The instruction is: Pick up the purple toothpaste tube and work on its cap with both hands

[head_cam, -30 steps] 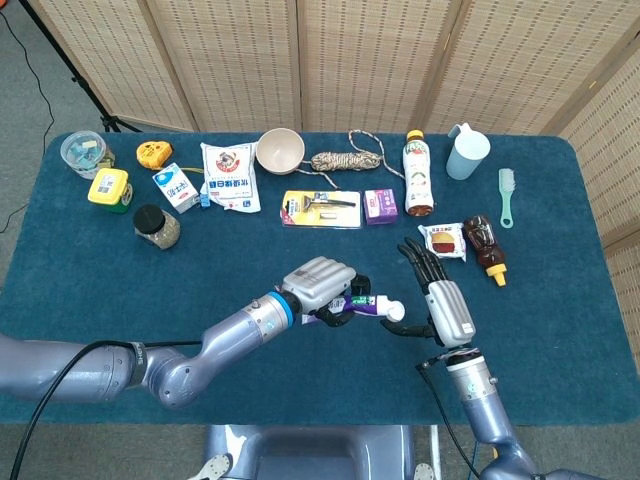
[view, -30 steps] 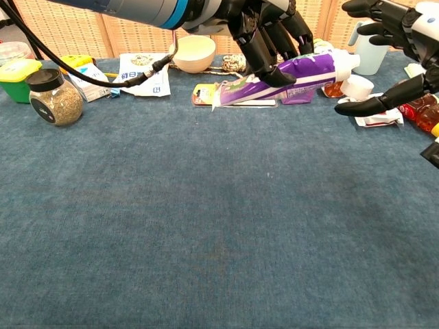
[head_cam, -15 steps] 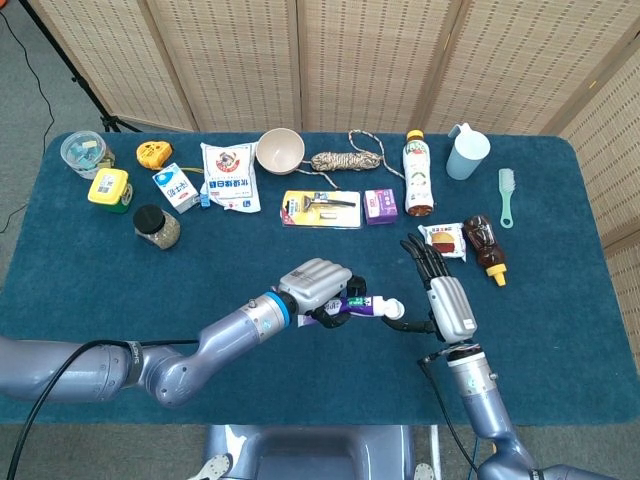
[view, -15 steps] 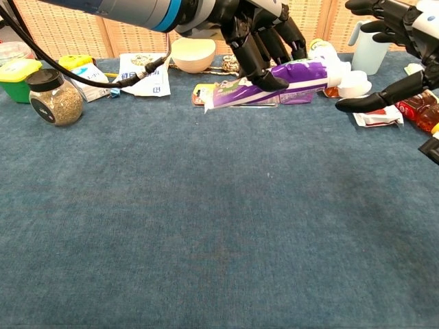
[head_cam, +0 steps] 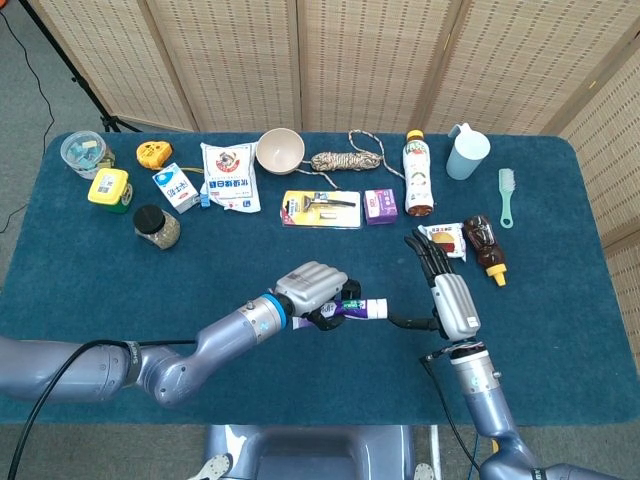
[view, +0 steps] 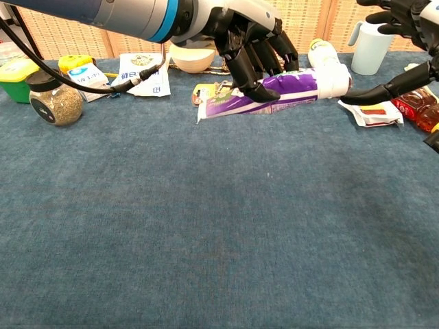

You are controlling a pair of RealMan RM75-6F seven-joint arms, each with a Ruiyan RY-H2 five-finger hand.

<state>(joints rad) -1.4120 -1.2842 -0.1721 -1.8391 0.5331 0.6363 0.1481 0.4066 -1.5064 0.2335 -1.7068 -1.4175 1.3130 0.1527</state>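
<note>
Purple plastic toothpaste tube (view: 278,90) hangs clear of the blue cloth-covered table (view: 206,233), gripped round its middle by the left hand (view: 250,42) with dark fingers curled over it. The right hand (head_cam: 447,295) stays spread, holding nothing, its thumb tip at the white cap (view: 334,79). Best now: steady the tube level and close thumb and finger squarely round the cap.
</note>
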